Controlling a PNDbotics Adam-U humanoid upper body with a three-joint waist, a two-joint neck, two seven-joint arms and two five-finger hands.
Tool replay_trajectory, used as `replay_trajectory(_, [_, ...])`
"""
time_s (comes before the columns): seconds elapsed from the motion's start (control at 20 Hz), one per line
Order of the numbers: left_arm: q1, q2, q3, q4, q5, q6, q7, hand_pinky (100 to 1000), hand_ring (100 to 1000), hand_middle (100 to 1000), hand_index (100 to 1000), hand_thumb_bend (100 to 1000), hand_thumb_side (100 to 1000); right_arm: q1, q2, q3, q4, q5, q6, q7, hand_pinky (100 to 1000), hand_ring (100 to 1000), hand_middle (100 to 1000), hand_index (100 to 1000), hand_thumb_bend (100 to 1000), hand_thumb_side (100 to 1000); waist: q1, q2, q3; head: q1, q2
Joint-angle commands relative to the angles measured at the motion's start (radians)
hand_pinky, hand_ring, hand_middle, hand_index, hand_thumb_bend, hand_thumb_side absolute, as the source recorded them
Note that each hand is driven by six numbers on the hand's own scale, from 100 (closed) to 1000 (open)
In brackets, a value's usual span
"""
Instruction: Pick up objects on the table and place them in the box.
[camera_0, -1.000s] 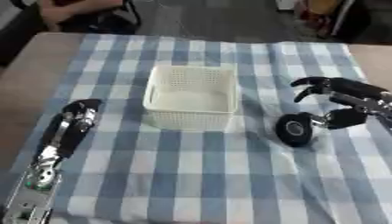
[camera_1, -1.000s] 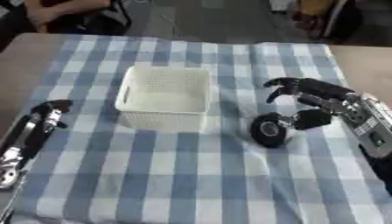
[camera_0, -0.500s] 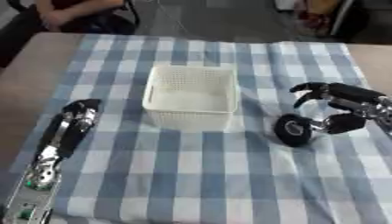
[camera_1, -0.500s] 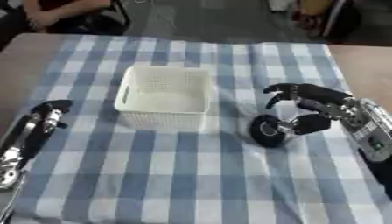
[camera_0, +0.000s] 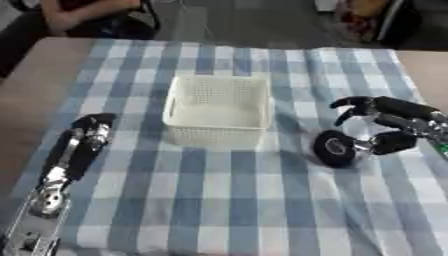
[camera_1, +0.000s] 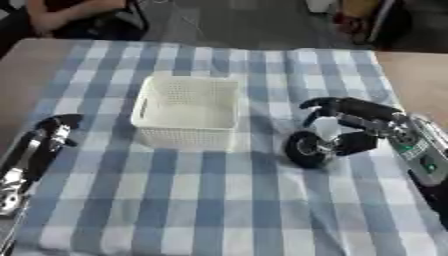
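My right hand at the black wheel, basket waiting beside it.

Left eye view: my right hand (camera_0: 385, 125) reaches in from the desk's right edge, fingers curled over a black wheel (camera_0: 334, 148) standing on edge on the checked cloth (camera_0: 219, 200), thumb touching its side; whether I truly grip it I cannot tell. The white basket (camera_0: 219, 107) sits near the desk's middle, just left of the wheel.
Right eye view: my left hand (camera_1: 48, 131) hovers above the desk's left edge.
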Motion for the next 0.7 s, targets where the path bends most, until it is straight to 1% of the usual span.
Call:
replay_trajectory(0.05, [-0.005, 0.024, 0.003, -0.014, -0.006, 0.001, -0.002, 633, 785, 792, 827, 277, 1000, 0.0, -0.01, -0.003, -0.001, -0.005, -0.002, 0.007, 1000, 986, 953, 779, 334, 801, 0.002, -0.014, -0.001, 0.006, 0.001])
replay_trajectory(0.7, [-0.004, 0.022, 0.003, -0.014, -0.006, 0.001, -0.002, 633, 785, 792, 826, 277, 1000, 0.014, 0.009, -0.005, 0.02, -0.001, -0.004, 0.007, 1000, 984, 952, 777, 328, 793, 0.003, -0.014, 0.0, 0.003, 0.001])
